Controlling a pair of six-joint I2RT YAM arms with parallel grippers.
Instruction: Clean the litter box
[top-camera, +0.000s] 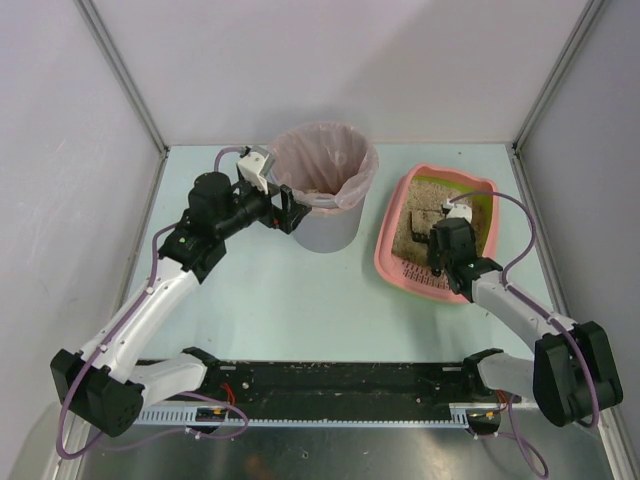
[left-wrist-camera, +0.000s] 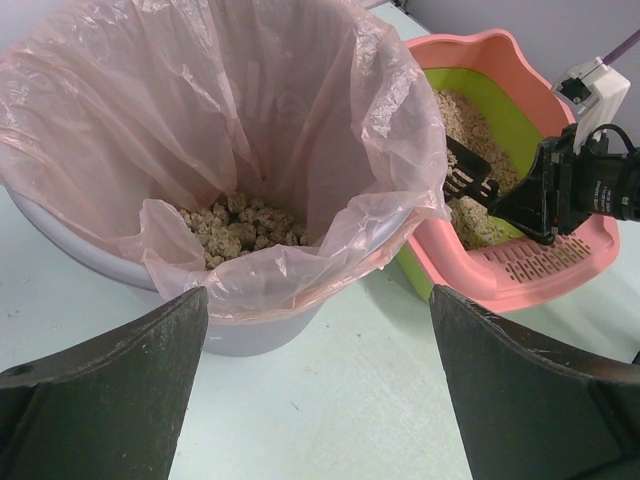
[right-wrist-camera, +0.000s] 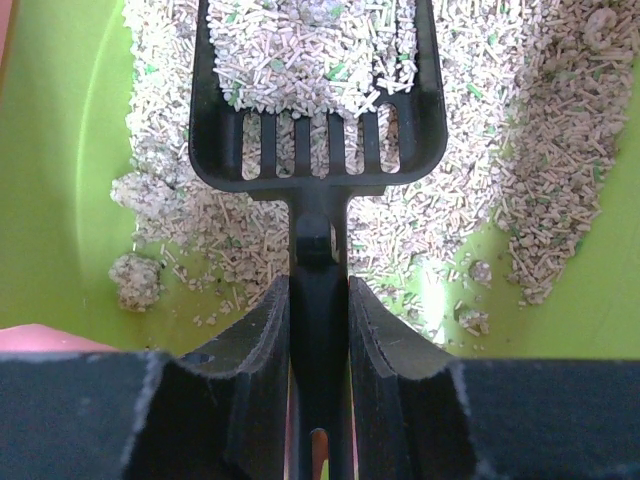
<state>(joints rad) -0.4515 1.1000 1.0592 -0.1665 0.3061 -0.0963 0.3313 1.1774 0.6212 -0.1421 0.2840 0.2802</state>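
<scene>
The pink litter box (top-camera: 393, 262) with a green inner rim and beige granules lies at the right of the table; it also shows in the left wrist view (left-wrist-camera: 520, 270). My right gripper (top-camera: 437, 243) is over the box, shut on the handle of a black slotted scoop (right-wrist-camera: 318, 110). The scoop's blade lies in the litter and holds granules. A small clump (right-wrist-camera: 137, 280) lies at the left on the green floor (right-wrist-camera: 60, 200). My left gripper (top-camera: 291, 211) is open and empty beside the grey bin (top-camera: 328, 232), whose pinkish bag (left-wrist-camera: 330, 110) holds clumps (left-wrist-camera: 235, 228).
The grey bin stands at the back middle, left of the litter box. White walls with metal posts enclose the table on three sides. A black rail (top-camera: 330, 380) runs along the near edge between the arm bases.
</scene>
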